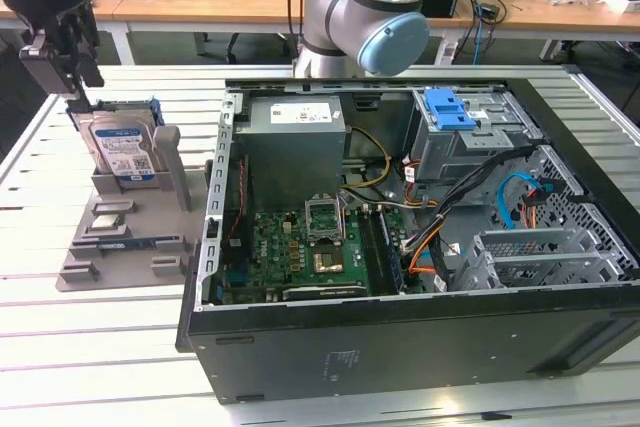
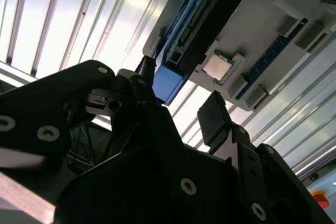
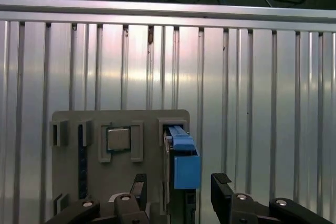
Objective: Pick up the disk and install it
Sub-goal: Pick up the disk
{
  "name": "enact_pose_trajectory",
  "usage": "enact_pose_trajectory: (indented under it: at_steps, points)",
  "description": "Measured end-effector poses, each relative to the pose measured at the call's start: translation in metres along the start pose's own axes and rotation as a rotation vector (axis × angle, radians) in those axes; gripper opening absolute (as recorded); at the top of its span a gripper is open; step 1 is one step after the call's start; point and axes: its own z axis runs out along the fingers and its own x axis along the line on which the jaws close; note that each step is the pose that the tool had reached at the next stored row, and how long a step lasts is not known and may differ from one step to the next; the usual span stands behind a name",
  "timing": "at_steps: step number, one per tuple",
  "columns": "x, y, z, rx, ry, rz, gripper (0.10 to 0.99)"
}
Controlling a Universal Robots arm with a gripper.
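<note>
Exterior view: pincer (image 1: 79, 87) seemingly above disk (image 1: 122, 150)

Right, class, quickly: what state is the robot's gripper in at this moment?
Gripper: open, holding nothing; jaws spread just above the disk, which stands on edge in the grey holder.

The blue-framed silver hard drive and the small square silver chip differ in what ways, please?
The blue-framed silver hard drive stands on edge; the small square silver chip lies flat. The drive is far larger than the chip. The drive carries a white-and-blue label; the chip's top looks bare. Both sit in the grey plastic tray.
</note>
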Motion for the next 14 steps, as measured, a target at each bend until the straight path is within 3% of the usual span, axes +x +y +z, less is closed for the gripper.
enact_pose_trajectory:
  at_steps: [6, 14]
  points:
    - [-0.0025, -0.0006, 0.0144, 0.000, 0.0003, -0.009, 0.600]
    - [-0.0025, -0.0008, 0.0229, 0.000, 0.0003, -0.009, 0.600]
